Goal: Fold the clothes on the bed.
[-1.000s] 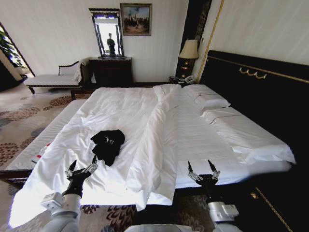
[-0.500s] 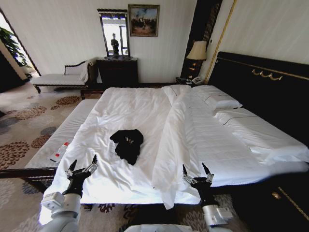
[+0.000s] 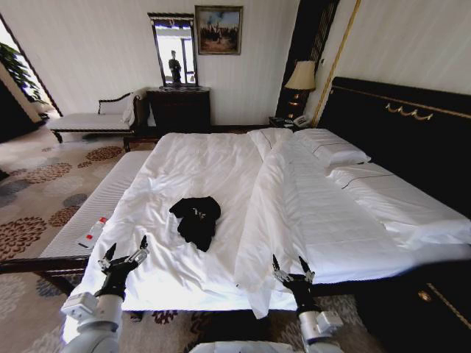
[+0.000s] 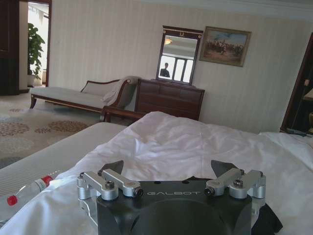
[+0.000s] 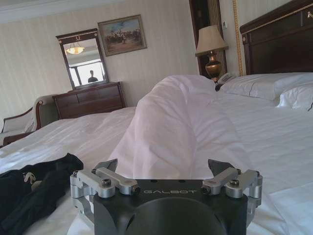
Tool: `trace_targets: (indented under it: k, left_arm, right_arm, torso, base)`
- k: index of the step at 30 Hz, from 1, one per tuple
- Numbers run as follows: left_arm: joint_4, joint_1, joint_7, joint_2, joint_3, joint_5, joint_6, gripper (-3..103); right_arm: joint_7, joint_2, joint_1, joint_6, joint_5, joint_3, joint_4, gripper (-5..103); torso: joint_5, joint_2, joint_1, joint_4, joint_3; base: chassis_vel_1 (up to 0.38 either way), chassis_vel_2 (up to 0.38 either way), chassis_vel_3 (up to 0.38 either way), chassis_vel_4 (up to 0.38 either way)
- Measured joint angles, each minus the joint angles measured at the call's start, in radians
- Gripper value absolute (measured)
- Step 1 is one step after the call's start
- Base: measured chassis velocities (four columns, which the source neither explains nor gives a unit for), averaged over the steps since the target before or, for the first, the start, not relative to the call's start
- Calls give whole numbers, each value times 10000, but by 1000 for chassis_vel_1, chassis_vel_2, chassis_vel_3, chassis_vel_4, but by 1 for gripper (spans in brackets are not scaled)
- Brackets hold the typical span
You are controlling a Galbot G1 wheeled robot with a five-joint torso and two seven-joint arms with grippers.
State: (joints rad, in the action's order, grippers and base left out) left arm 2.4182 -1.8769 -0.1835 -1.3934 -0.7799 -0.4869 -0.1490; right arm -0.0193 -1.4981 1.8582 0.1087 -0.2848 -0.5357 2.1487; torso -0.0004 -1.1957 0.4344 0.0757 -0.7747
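Black T-shirt (image 3: 196, 219) lies crumpled on the bed (image 3: 184, 165), mid-width, toward the foot edge. I judge it light and limp; I'd pinch a hem or sleeve edge. Left gripper (image 3: 124, 254) and right gripper (image 3: 288, 268) hover at the near side edge, both spread wide, empty. One container: a plastic bottle on the bench.

Lighting: bright daylight from the robot's left, strongest at the doorway (image 3: 9, 44); mirror (image 3: 175, 51) reflects bright window panes. White bed (image 3: 213, 169) sheets near glare, soft fold shadows. Headboard (image 3: 412, 140) nearly black, little detail. Head view: wide-angle bending at edges. Wrist views: softer, slightly hazy background.
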Motion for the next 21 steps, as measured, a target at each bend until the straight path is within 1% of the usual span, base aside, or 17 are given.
trace_targets:
  k: [3,13,14,15,17,18,20,21]
  left_arm:
    - [-21,6,-17,-13,5,8,-2,100]
    - [-92,41,-22,-23,0,12,-6,100]
    - [-112,45,-27,-6,-9,9,-8,100]
    - [-125,50,-28,6,-12,6,-9,100]
    - [-157,78,-31,41,-14,1,-11,100]
    - [-157,78,-31,41,-14,1,-11,100]
    - [-177,105,-32,51,-12,-1,-13,100]
    - [-186,118,-32,53,-9,-1,-15,100]
  right_arm:
    - [-4,-5,-20,-53,-121,67,28,100]
    - [15,-156,-259,-337,-58,315,-353,100]
    - [1,-163,-308,-399,-91,309,-395,103]
    - [-12,-164,-336,-427,-105,293,-418,103]
    - [-53,-159,-375,-489,-127,243,-447,95]
    - [-53,-159,-375,-489,-127,243,-447,95]
    - [-79,-145,-378,-562,-155,216,-454,85]
    - [-84,-143,-381,-577,-156,212,-463,85]
  torso:
    - [1,-1,0,1,0]
    - [5,-1,0,2,0]
    - [4,0,0,1,0]
    - [4,0,0,1,0]
    - [4,0,0,1,0]
    - [4,0,0,1,0]
    - [4,0,0,1,0]
    - [4,0,0,1,0]
  base:
    - [0,0,0,0]
    - [0,0,0,0]
    - [0,0,0,0]
    - [0,0,0,0]
    - [0,0,0,0]
    - [0,0,0,0]
    - [0,0,0,0]
    - [0,0,0,0]
